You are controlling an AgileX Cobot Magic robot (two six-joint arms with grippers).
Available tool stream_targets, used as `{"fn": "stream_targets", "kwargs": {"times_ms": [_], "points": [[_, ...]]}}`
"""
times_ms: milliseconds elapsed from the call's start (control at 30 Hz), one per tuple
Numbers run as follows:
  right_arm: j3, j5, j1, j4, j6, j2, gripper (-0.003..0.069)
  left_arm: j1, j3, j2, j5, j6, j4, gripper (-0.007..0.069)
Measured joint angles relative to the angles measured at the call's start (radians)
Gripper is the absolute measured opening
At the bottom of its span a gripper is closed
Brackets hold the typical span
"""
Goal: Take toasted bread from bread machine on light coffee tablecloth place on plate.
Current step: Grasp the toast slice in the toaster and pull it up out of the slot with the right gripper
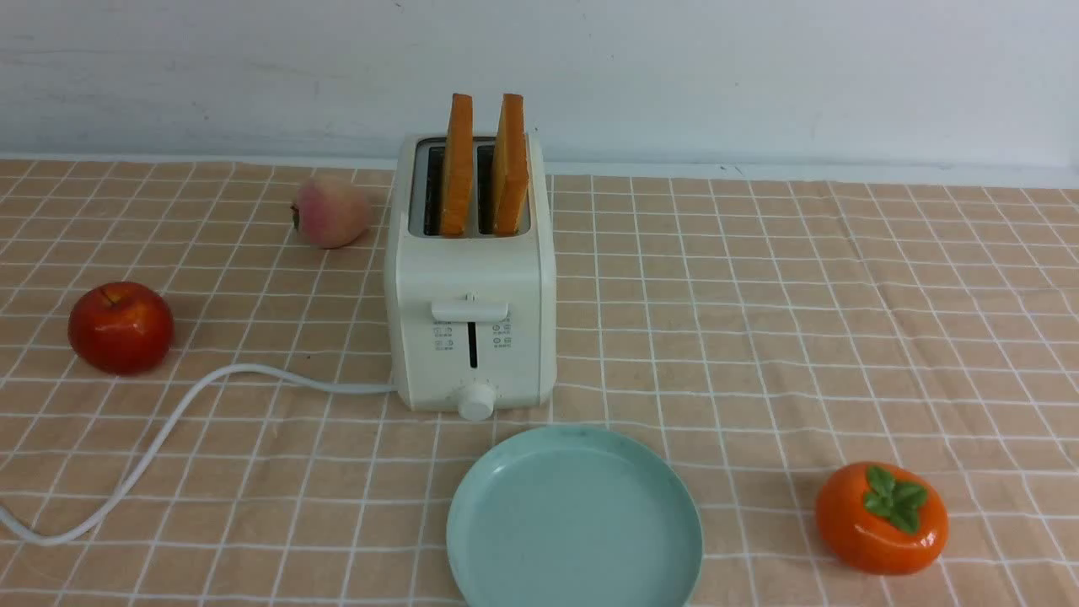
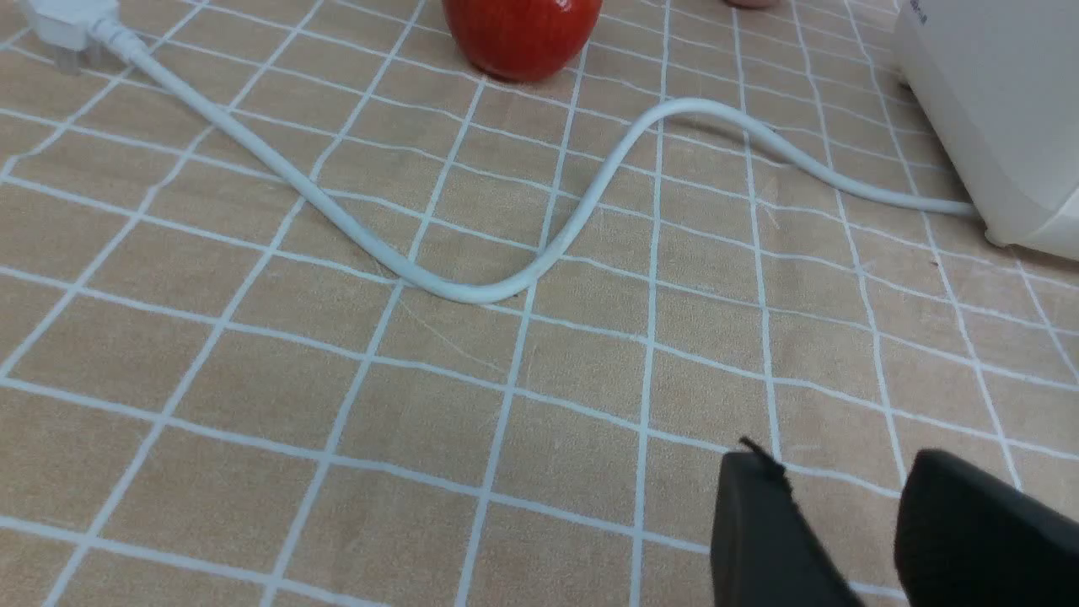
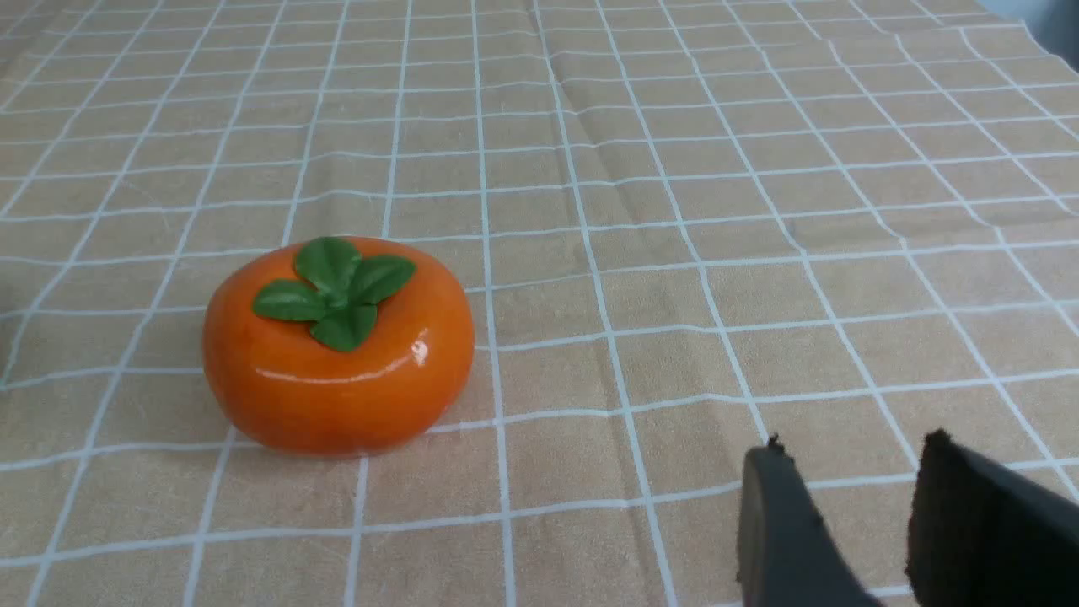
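Tan grid cloth point(image 1: 759, 295), white wall behind. Toaster point(image 1: 470, 320) mid-table, 2 toast slices upright in its slots, one per slot: left slice point(image 1: 458, 164), right slice point(image 1: 511, 164). Plate point(image 1: 573, 523) just in front of toaster, not touching. Cord point(image 2: 472, 293) snakes off to the left. Left gripper point(image 2: 834, 459) over bare cloth near cord, fingers apart, holding nothing. Right gripper point(image 3: 851, 447) near persimmon point(image 3: 337, 346), fingers likewise apart, nothing held.

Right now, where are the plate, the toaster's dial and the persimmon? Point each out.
plate point(image 1: 575, 523), front view, bare centre.
toaster dial point(image 1: 476, 401), front view, knob face.
persimmon point(image 3: 337, 379), right wrist view, orange skin below the leaves.
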Motion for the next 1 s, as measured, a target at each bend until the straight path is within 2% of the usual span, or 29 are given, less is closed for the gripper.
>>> {"fn": "stream_targets", "kwargs": {"times_ms": [1000], "points": [[-0.001, 0.007, 0.000, -0.024, 0.000, 0.000, 0.0240, 0.000, 0.000, 0.000, 0.000, 0.000, 0.000, 0.0238]]}}
